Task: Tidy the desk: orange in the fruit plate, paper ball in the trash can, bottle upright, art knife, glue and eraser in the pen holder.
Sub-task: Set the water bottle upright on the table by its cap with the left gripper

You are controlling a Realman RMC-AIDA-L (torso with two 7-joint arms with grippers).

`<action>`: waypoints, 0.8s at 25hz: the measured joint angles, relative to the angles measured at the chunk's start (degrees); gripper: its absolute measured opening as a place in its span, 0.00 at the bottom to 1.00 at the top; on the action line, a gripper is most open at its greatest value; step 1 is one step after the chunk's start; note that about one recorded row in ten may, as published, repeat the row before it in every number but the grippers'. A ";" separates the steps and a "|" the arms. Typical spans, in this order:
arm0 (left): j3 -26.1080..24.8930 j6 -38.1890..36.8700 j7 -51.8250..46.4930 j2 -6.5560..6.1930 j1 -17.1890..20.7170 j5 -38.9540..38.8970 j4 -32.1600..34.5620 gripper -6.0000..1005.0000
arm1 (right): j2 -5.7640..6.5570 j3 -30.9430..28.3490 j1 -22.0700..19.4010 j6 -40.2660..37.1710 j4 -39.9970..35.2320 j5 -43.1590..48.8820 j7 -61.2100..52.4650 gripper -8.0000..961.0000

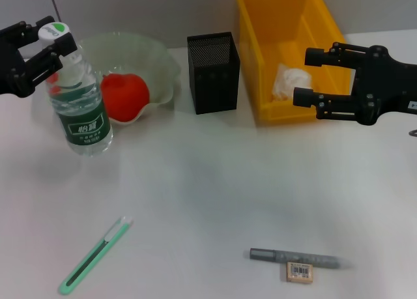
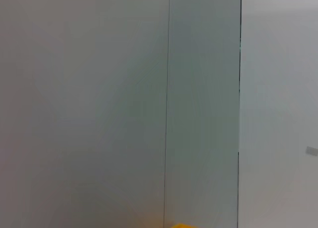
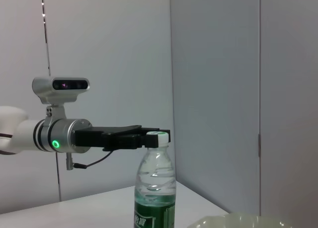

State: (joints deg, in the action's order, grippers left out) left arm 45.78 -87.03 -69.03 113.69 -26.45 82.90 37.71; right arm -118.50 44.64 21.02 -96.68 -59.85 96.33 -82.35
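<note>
Gripping the white cap of the clear plastic water bottle (image 1: 79,97) with the left gripper (image 1: 40,49), keeping it upright near the table's (image 1: 208,195) far left edge. Hovering wide open, the right gripper (image 1: 306,76), over the yellow plastic bin (image 1: 260,25) holding the crumpled paper ball (image 1: 287,81).

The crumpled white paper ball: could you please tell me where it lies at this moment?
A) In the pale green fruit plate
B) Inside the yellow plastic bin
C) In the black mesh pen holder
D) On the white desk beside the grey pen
B: the crumpled white paper ball lies on the floor of the yellow plastic bin, just beyond the open right gripper.
</note>
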 joint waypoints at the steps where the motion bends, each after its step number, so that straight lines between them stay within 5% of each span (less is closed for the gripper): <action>1: -0.05 -0.11 -0.05 -0.09 0.51 -0.05 0.05 0.43 | 0.01 0.00 0.12 0.05 -0.06 0.01 -0.04 0.79; 20: 0.47 1.22 4.95 0.46 2.64 0.31 -2.52 0.43 | 0.03 -0.35 0.73 0.09 -0.26 1.00 -0.17 0.79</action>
State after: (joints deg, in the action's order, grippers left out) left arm 46.24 -85.81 -64.08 114.15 -23.81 83.21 35.19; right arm -118.47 44.29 21.75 -96.59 -60.12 97.33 -82.53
